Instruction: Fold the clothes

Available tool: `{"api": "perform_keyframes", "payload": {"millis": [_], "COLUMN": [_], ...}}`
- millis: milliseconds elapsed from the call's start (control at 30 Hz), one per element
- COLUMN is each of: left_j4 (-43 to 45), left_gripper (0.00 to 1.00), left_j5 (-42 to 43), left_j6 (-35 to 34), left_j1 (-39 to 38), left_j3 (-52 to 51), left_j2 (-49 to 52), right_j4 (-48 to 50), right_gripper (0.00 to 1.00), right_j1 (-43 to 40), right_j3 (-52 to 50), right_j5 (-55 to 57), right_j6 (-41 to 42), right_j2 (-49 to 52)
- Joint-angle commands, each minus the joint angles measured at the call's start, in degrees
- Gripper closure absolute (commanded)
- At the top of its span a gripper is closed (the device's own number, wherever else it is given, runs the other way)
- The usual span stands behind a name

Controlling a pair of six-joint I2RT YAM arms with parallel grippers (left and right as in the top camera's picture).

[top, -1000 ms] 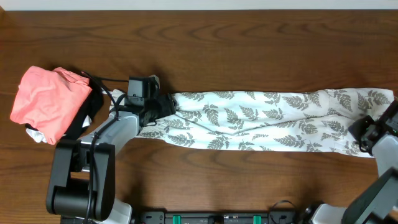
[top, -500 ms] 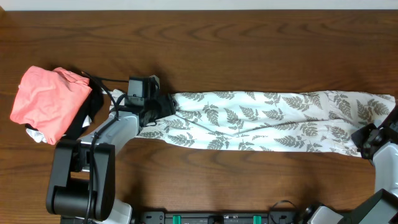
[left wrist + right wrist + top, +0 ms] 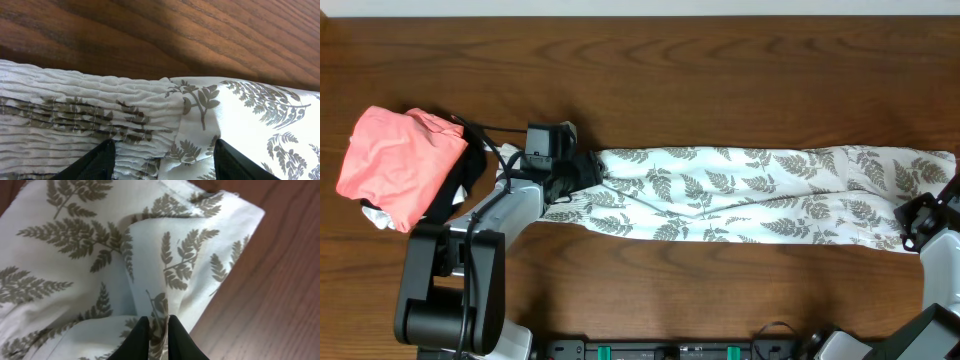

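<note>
The clothes (image 3: pixel 740 195), a long white garment printed with grey fern leaves, lie stretched left to right across the wooden table (image 3: pixel 700 80). My left gripper (image 3: pixel 582 170) rests at its left end. In the left wrist view that gripper (image 3: pixel 162 155) stands open, its jaws wide apart over the smocked band (image 3: pixel 75 115). At the garment's right end sits my right gripper (image 3: pixel 910 215). In the right wrist view it (image 3: pixel 159 325) is shut on a raised fold of the clothes (image 3: pixel 100 255) close to the hem corner.
A salmon-pink folded garment (image 3: pixel 400 160) lies at the far left on a black cloth (image 3: pixel 460 185), with a bit of white fabric (image 3: pixel 375 215) under it. Bare wood (image 3: pixel 270 305) shows right of the hem.
The right gripper has shifted right and towards the front edge. The bunched right end of the clothes has been drawn out flatter and longer. The left arm has not moved.
</note>
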Motion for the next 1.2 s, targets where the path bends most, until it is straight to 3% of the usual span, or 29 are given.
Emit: {"api": "perform_keyframes", "payload": {"millis": [0, 200, 333, 467, 733, 1000, 1167], "left_j4": [-0.5, -0.5, -0.5, -0.5, -1.2, -1.5, -1.5], "left_gripper": [0.36, 0.36, 0.36, 0.36, 0.36, 0.36, 0.36], "left_j5": [-0.5, -0.5, -0.5, -0.5, -0.5, -0.5, -0.5], "left_j6": [0.3, 0.3, 0.3, 0.3, 0.3, 0.3, 0.3], "left_j1": [0.2, 0.2, 0.2, 0.2, 0.2, 0.2, 0.2], "left_j3": [-0.4, -0.4, -0.4, -0.4, -0.4, -0.4, -0.4], "left_j2": [0.5, 0.5, 0.5, 0.5, 0.5, 0.5, 0.5], "right_j4": [-0.5, -5.6, -9.6, -10.5, -2.4, -0.3, 6.7], "right_gripper": [0.87, 0.9, 0.85, 0.82, 0.83, 0.84, 0.86], "right_j1": [-0.4, -0.4, -0.3, -0.2, -0.2, -0.3, -0.3], "right_j3": [0.8, 0.8, 0.8, 0.6, 0.6, 0.6, 0.6], "right_j5": [2.6, -9.8, -20.9, -17.7, -16.3, -11.5, -10.7], "right_j6": [0.9, -1.0, -6.7, -7.3, -7.3, -7.1, -7.1], "right_j2": [-0.2, -0.2, -0.2, -0.2, 1.1, 11.3, 17.5]}}
